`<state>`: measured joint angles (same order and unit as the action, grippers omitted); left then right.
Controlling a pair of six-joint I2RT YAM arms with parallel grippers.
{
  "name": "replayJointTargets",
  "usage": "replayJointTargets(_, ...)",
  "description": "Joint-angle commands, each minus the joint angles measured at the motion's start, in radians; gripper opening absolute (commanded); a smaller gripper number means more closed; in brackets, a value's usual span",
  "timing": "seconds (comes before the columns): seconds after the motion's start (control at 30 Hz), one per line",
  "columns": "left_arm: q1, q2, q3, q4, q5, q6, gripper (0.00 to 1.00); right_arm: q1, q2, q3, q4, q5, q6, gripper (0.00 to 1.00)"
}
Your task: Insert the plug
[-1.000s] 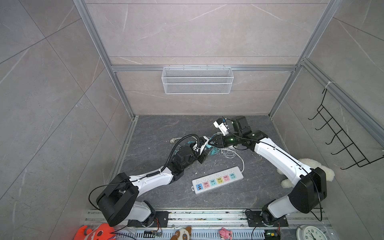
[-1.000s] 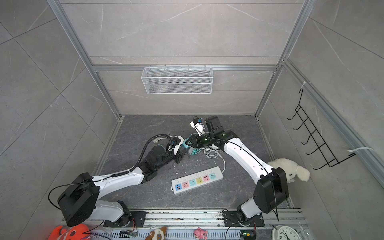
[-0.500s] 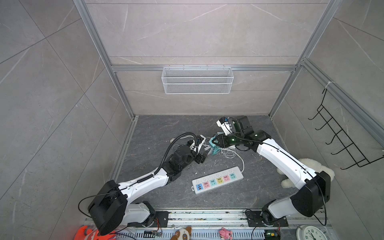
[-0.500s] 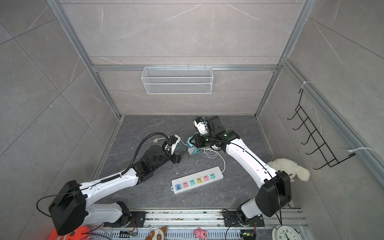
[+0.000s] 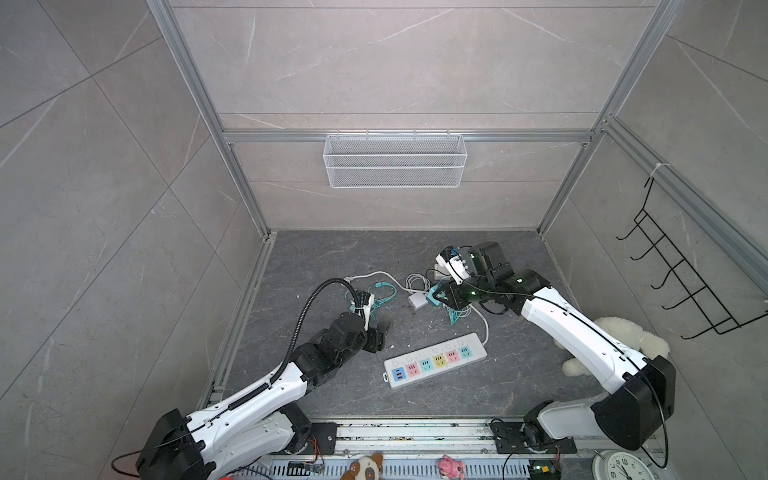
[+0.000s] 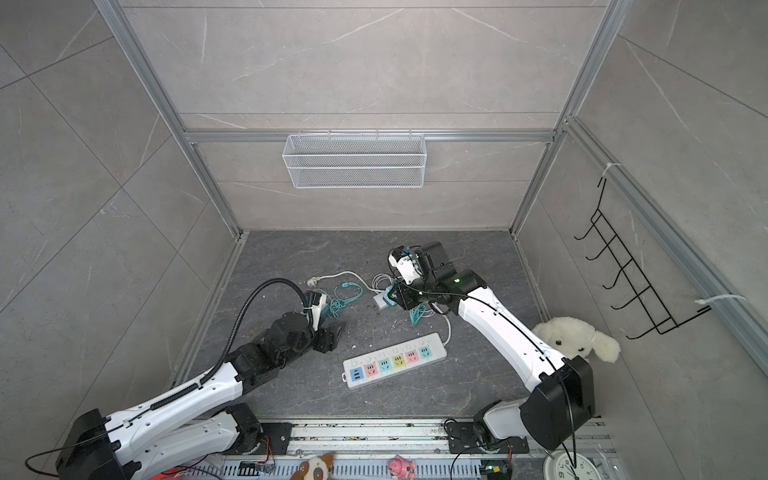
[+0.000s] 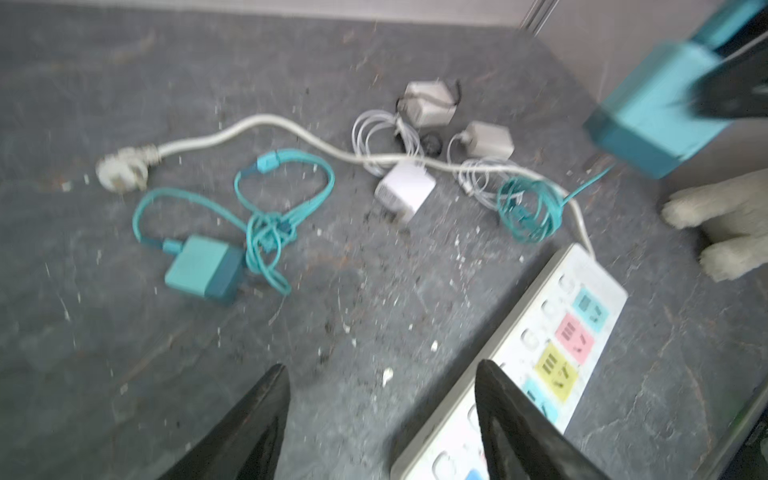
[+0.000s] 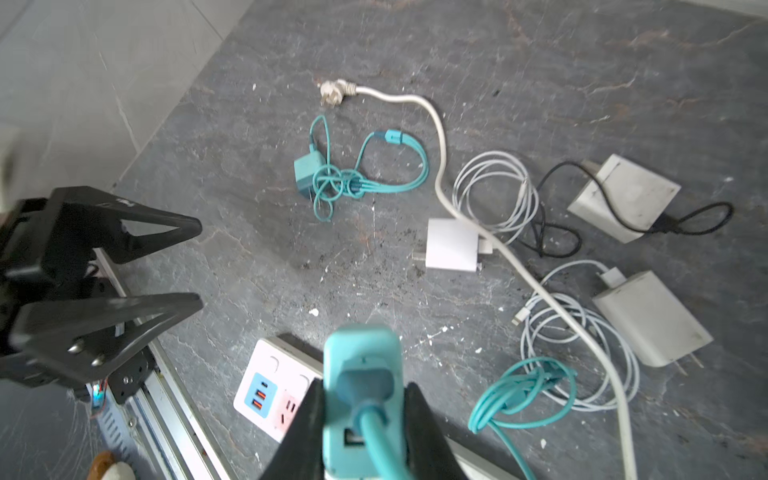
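My right gripper is shut on a teal plug, whose teal cable trails down to a coil on the floor. In both top views this gripper hovers behind the white power strip, which has coloured sockets. The held plug also shows in the left wrist view. My left gripper is open and empty, well above the floor beside the strip's end. It stands left of the strip in a top view.
A second teal charger with tangled cable lies on the floor. Three white chargers with coiled cables lie nearby. The strip's own cord ends in a white plug. A plush toy sits at the right wall.
My left gripper has opened and drawn back from the right gripper toward the front left. The right gripper keeps the teal plug and has barely moved.
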<state>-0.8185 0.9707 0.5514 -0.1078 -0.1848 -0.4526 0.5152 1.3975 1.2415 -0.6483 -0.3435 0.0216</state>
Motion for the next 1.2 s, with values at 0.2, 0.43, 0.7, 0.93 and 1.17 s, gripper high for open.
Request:
replayJointTargets(0.2, -0.055, 0.052, -0.016, -0.115, 0.066, -0.211, 0.70, 0.114, -0.035, -0.119, -0.055, 0.036, -0.033, 0.14)
replayJointTargets(0.43, -0.149, 0.018, -0.049, -0.177, 0.028, -0.311, 0.68, 0.180, -0.063, -0.177, -0.040, 0.093, 0.026, 0.14)
replayJointTargets(0.7, -0.316, 0.039, -0.079, -0.195, -0.073, -0.447, 0.67, 0.208, -0.085, -0.193, -0.030, 0.093, 0.042, 0.13)
replayJointTargets(0.93, -0.406, 0.134, -0.044, -0.178, -0.130, -0.477, 0.67, 0.214, -0.078, -0.221, -0.013, 0.112, 0.055, 0.13)
replayJointTargets(1.17, -0.419, 0.203, -0.049, -0.130, -0.122, -0.490, 0.68, 0.213, -0.073, -0.223, -0.004, 0.125, 0.062, 0.14)
